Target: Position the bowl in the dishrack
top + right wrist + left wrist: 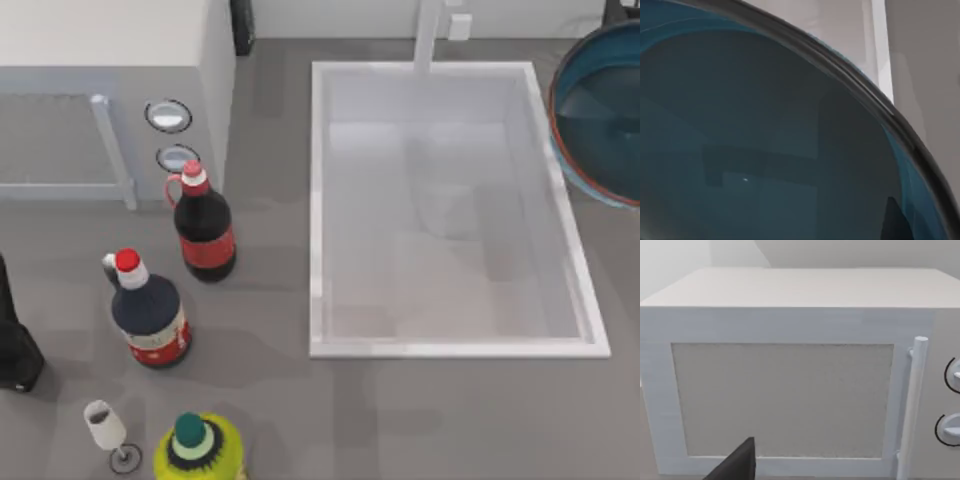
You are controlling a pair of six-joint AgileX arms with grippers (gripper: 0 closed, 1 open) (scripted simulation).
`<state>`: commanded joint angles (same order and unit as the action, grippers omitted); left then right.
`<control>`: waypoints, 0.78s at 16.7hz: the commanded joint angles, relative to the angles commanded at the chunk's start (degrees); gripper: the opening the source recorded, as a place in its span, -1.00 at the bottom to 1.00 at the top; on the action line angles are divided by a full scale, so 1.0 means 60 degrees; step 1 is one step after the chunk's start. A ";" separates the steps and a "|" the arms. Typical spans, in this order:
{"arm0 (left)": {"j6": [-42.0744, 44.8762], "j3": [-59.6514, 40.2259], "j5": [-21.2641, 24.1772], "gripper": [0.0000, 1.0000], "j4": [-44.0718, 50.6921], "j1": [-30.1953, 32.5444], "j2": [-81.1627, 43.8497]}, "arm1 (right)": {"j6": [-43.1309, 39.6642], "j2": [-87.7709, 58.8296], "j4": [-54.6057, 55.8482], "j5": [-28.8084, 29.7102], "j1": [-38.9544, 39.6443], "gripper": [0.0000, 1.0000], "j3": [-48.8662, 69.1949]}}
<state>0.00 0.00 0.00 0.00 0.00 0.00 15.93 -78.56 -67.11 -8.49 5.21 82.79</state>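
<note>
The bowl, glossy teal-blue inside with a reddish-brown rim, hangs at the right edge of the top view and overlaps the right rim of the white basin. In the right wrist view the bowl's inside is very close, its dark rim runs diagonally, and one dark fingertip of my right gripper lies inside the bowl near that rim, so the gripper is shut on the bowl's edge. The dishrack is out of view. My left arm is parked at the table's left edge, and a dark part of its gripper faces the microwave door.
A white rectangular basin with a faucet takes the table's middle. A white microwave stands at the back left. Two dark red-capped bottles, a wine glass and a yellow-green bottle stand at the front left.
</note>
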 joint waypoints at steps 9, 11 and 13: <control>0.0000 0.0000 0.0000 1.00 0.0000 0.0000 0.0000 | -0.1835 0.2406 0.7406 -0.3190 -0.5020 -1.00 -0.2142; 0.0000 0.0000 0.0000 1.00 0.0000 0.0000 0.0000 | -0.2160 0.2959 0.8593 -0.3786 -0.5907 -1.00 -0.2487; 0.0000 0.0000 0.0000 1.00 0.0000 0.0000 0.0000 | -0.2383 0.3389 0.9378 -0.4226 -0.6556 -1.00 -0.2723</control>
<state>0.00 0.00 0.00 0.00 0.00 0.00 1.63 -58.23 -10.84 -33.84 -34.12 66.45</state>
